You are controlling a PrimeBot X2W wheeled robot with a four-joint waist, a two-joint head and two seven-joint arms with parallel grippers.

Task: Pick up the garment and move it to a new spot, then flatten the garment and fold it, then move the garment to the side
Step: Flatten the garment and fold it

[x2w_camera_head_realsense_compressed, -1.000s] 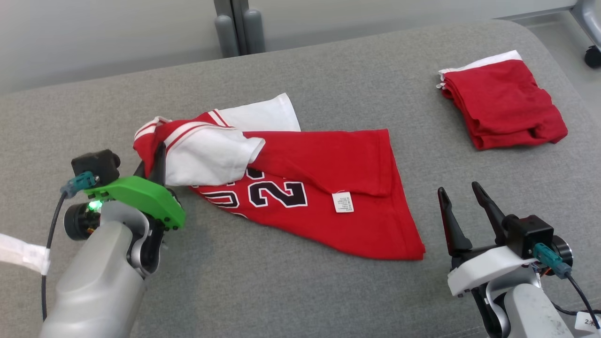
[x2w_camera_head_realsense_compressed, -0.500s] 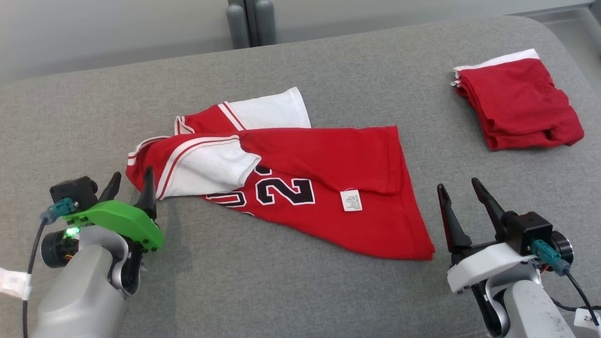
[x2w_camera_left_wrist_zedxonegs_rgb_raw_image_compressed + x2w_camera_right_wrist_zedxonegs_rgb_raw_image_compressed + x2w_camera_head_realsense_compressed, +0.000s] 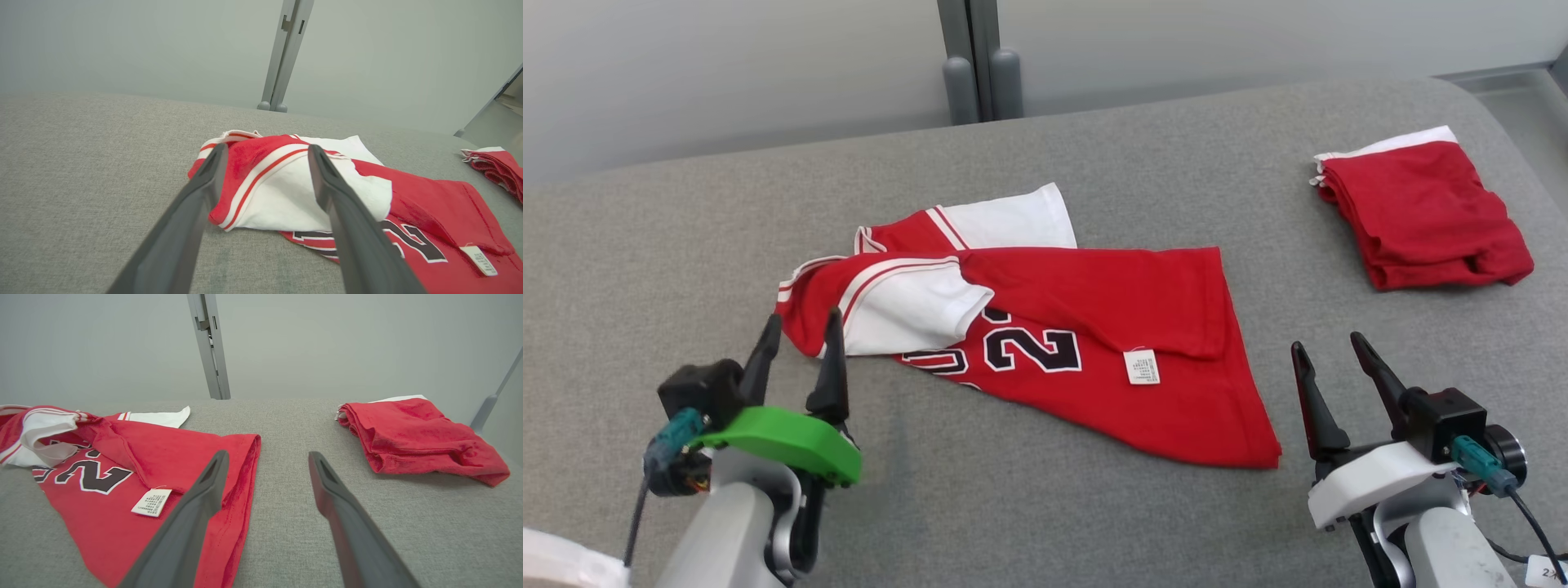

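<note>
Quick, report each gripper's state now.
Left gripper: open, holding nothing, pointed at the jersey.
Right gripper: open, holding nothing.

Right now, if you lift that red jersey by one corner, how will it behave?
Likely floppy: the red jersey lies rumpled, folded over itself. Probably light, since the cloth looks thin. It may drag on the grey fabric surface.

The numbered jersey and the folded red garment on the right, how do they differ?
The jersey lies spread out and rumpled; the folded garment is a compact stack. The jersey shows black numerals and a white label; the folded garment shows plain red with a white edge. Both are red and white, on the grey surface.
</note>
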